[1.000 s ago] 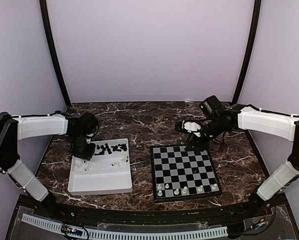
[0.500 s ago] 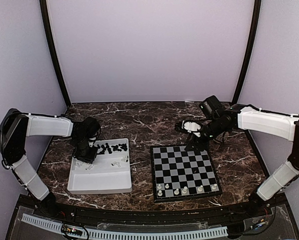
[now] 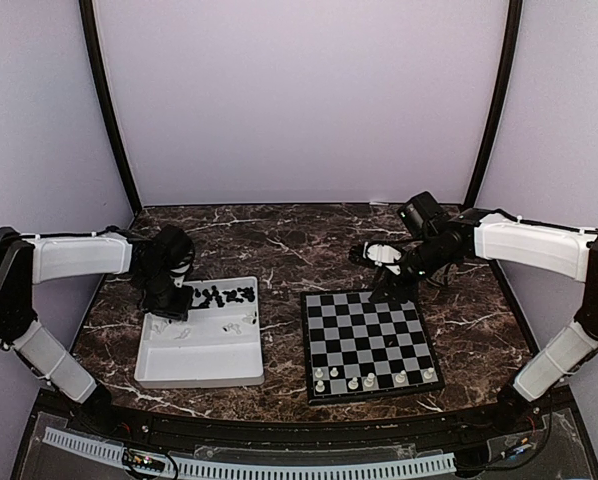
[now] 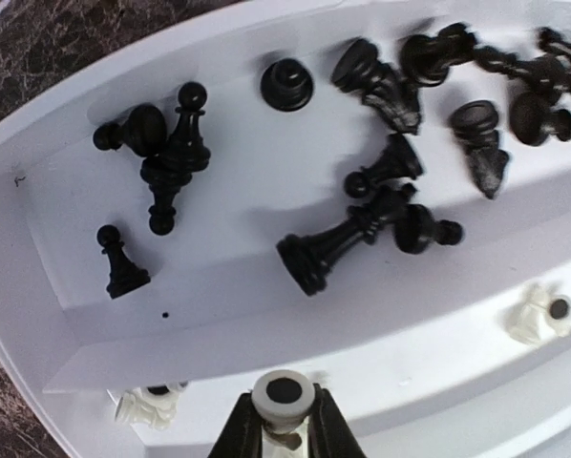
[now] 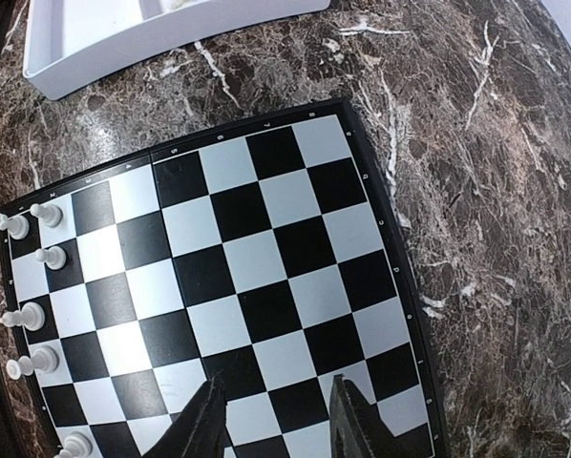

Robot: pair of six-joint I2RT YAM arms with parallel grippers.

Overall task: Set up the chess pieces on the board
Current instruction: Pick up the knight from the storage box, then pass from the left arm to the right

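Several tiny white plastic chess pieces [image 5: 32, 363] stand along the near ranks of the flat black-and-pale checkerboard [image 5: 257, 277], which lies on the dark marbled desk [image 5: 476, 143] right of centre; the rest of its squares are bare. The remaining figures are in the white rectangular plastic tray [image 4: 266, 324] to the board's left; the black ones [image 4: 338, 243] lie mostly tumbled in its far compartment, and a few white ones lie in the next. One white piece [image 4: 284, 393] is clamped between the fingers of the left gripper [image 4: 284, 415] above the tray, its round end with a dark spot facing the wrist camera; which figure it is I cannot tell. The right gripper [image 5: 278, 420] hangs over the far edge of the board with its fingers spread and nothing between them.

The step in hand looks like carrying this white piece to the board. To do it well, raise it straight up until it clears the tray's wall, so it knocks no neighbour; cross to the near ranks and pick a free square beside the standing pieces; come down slowly from above, since those pieces stand close together and tip easily. If the spotted end is the base, the piece must be turned before it is set down; let go only once it rests flat.
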